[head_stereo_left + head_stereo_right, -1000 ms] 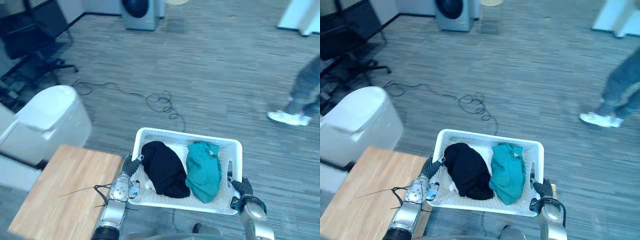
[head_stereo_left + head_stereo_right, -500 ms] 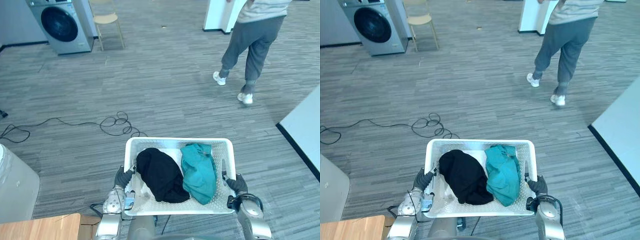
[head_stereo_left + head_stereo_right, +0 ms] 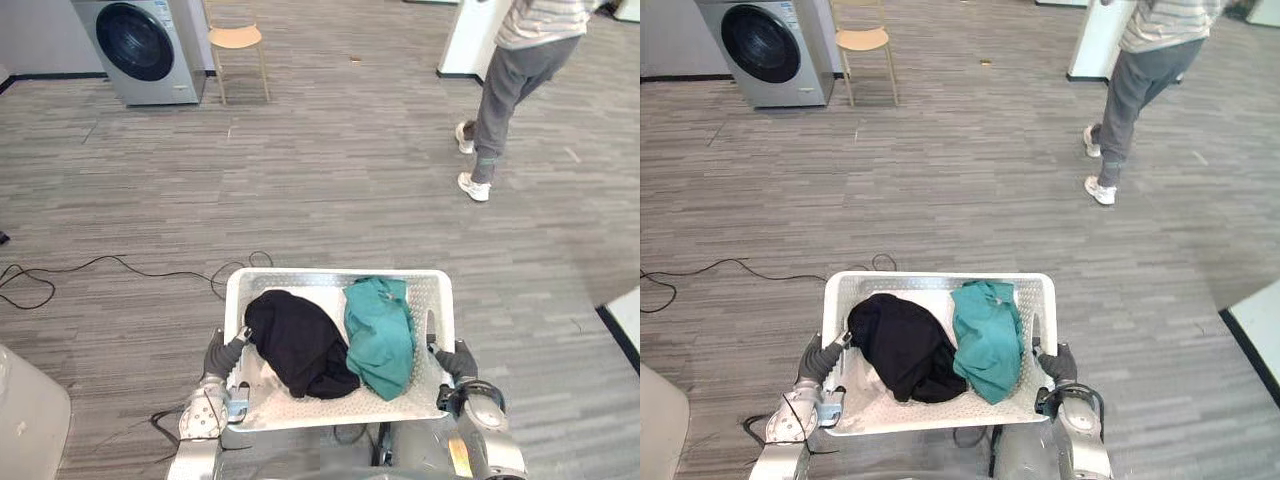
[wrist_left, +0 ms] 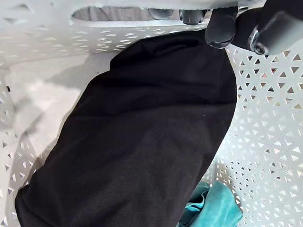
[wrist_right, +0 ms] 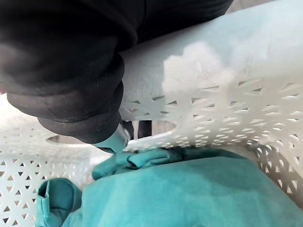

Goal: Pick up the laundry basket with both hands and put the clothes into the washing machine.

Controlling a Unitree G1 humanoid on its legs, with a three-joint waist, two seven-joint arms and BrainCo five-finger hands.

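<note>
Left hand (image 3: 222,352), right hand (image 3: 456,361) clamped on laundry basket (image 3: 335,277) sides; should hold it level, head for washing machine (image 3: 145,45) at 11 o'clock.

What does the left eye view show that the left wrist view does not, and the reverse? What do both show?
Left eye view: the washing machine, a chair, a person, the right hand on the basket's right end. Left wrist view: the left handle slot with fingertips hooked through it. Both: the left hand, the basket, the black cloth, the teal cloth.
</note>
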